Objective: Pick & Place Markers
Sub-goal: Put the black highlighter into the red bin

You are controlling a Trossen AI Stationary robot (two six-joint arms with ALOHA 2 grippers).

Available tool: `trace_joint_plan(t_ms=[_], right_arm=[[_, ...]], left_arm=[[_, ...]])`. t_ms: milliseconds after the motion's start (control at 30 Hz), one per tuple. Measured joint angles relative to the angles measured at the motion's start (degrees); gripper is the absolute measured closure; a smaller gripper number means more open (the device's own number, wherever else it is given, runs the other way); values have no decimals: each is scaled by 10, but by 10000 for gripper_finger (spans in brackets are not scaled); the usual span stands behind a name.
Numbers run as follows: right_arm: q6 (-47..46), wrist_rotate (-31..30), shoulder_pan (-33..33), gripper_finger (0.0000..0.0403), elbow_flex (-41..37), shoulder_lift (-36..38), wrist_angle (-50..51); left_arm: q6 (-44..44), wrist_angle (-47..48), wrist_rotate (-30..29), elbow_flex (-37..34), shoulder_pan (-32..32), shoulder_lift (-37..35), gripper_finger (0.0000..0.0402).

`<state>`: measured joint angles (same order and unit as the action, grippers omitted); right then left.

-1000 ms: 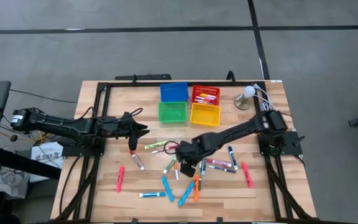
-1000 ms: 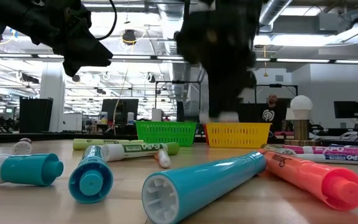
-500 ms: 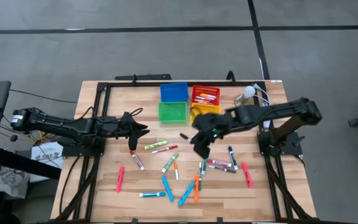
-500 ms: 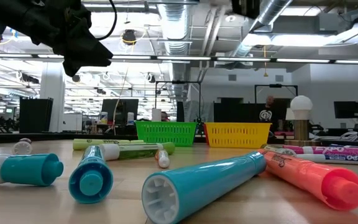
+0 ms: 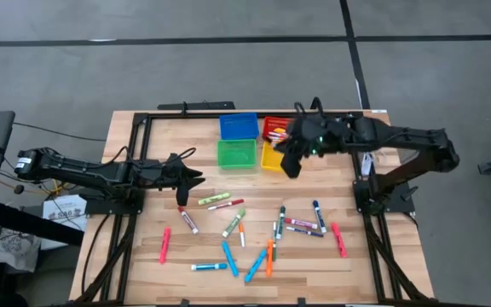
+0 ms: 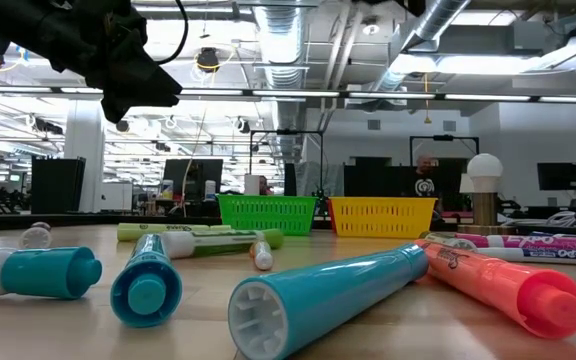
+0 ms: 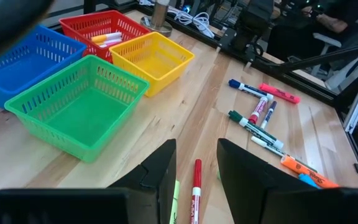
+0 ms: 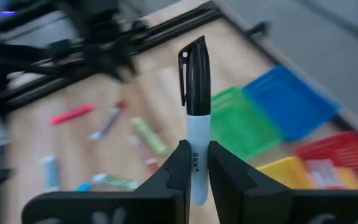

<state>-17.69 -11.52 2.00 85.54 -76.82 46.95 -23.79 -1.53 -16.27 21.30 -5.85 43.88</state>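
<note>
Many markers (image 5: 254,230) lie scattered flat on the near half of the wooden table. My right gripper (image 5: 290,162) hangs high over the yellow bin (image 5: 271,159), shut on a black-capped marker (image 8: 194,93) with a pale body. My left gripper (image 5: 196,177) hovers open at the table's left, above a red marker (image 7: 196,183) and touching nothing. In the low view it shows at the upper left (image 6: 143,85). The red bin (image 5: 281,130) holds a few markers. My right gripper pinches the marker's pale body (image 8: 195,158), just below the black cap, between its two fingers. The fingers (image 8: 224,168) slant down from the table's right side. The capped end sticks out past the fingertips, and the marker is lifted clear of the table.
Blue (image 5: 238,126), green (image 5: 236,154), red and yellow bins stand together at the table's far middle. A small round lamp (image 5: 337,132) with cables stands at the far right. A black metal frame (image 5: 135,128) runs along the table's edges.
My right gripper has risen from the marker pile at the table's middle and swung toward the far edge, over the yellow bin, tipping from pointing steeply down to a shallower slant. It has carried the black-capped marker clear of the table.
</note>
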Motion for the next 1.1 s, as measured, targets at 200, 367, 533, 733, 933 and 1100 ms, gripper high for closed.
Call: trace_joint_plan(t_ms=[200,367,533,733,933,1100], right_arm=[[92,-37,100,369,0,-3,10],[156,-36,182,369,-1,-15,12],[193,-16,241,364,-2,-49,18],[232,11,268,368,-2,-114,24],[257,26,277,363,-2,-184,46],[268,43,278,366,-2,-243,77]], left_arm=[[0,0,0,0,0,0,286],[0,-3,0,0,0,0,286],[0,-7,0,0,0,0,286],[0,-12,0,0,1,0,286],[0,-14,0,0,1,0,286],[0,-15,0,0,1,0,286]])
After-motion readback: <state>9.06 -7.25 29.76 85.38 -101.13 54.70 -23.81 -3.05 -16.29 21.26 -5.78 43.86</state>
